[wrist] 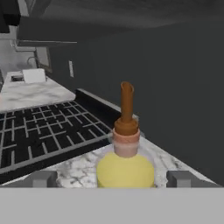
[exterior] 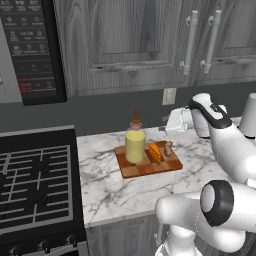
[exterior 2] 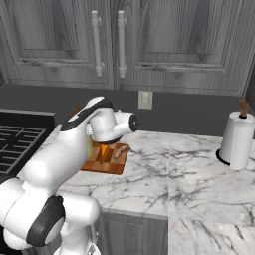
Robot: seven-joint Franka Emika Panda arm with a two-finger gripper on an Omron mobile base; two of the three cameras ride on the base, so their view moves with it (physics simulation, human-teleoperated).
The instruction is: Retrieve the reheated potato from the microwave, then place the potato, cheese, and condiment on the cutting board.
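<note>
Gripper point(wrist: 111, 178) (jaws wide) to the right of upright condiment point(exterior: 135, 142) on cutting board point(exterior: 131, 169)

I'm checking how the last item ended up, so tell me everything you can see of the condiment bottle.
The condiment bottle is squat and pale yellow, with rounded shoulders, a narrow pinkish neck and a tall brown stopper. It looks like smooth plastic or glass. It stands upright on the left part of the checkered cutting board, just left of the cheese. In the hand view it sits between the open gripper's fingertips, which stand apart from it on either side.
</note>
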